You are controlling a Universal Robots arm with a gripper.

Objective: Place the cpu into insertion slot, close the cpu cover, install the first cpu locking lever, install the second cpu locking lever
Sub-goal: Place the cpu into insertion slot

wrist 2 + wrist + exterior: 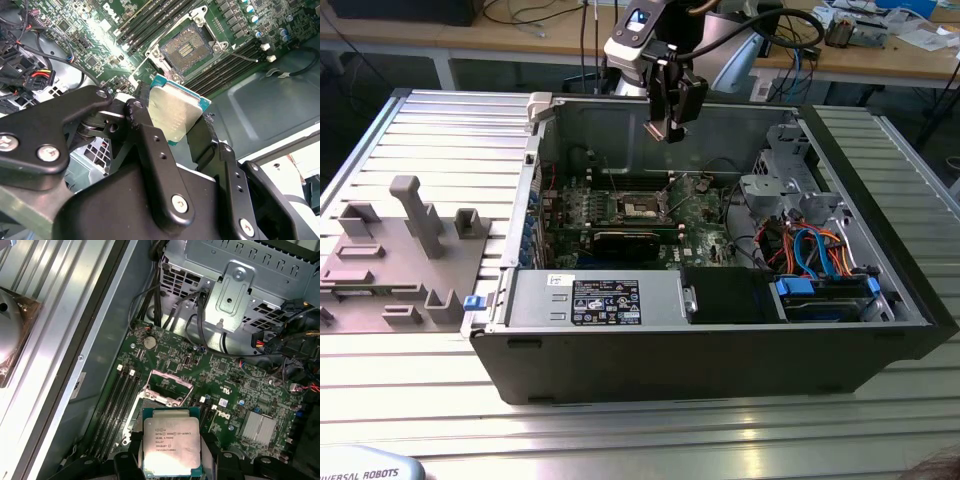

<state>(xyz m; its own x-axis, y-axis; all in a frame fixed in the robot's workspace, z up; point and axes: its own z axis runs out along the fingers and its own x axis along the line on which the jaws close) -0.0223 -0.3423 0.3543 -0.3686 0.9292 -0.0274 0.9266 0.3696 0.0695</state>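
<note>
My gripper [667, 128] hangs inside the open computer case, above the green motherboard [620, 215], shut on the cpu. The cpu [175, 112] is a flat silver square with a teal edge, clamped by two opposite edges between the black fingers [141, 125]; in the first wrist view the cpu [171, 447] shows its printed top. The insertion slot [187, 47] lies below and apart from it, dark, uncovered and with nothing in it; it also appears as a dark square [642, 207] in the exterior view. A silvery frame, seemingly the cpu cover [170, 376], stands raised at the socket. Thin wire levers [240, 54] stick out beside the socket.
A metal drive cage [235, 295] with cable bundles [810, 245] fills the case on the exterior view's right. A grey power supply [605, 300] runs along the near wall. Memory slots [230, 62] flank the socket. A grey parts fixture [400, 255] lies outside on the slatted table.
</note>
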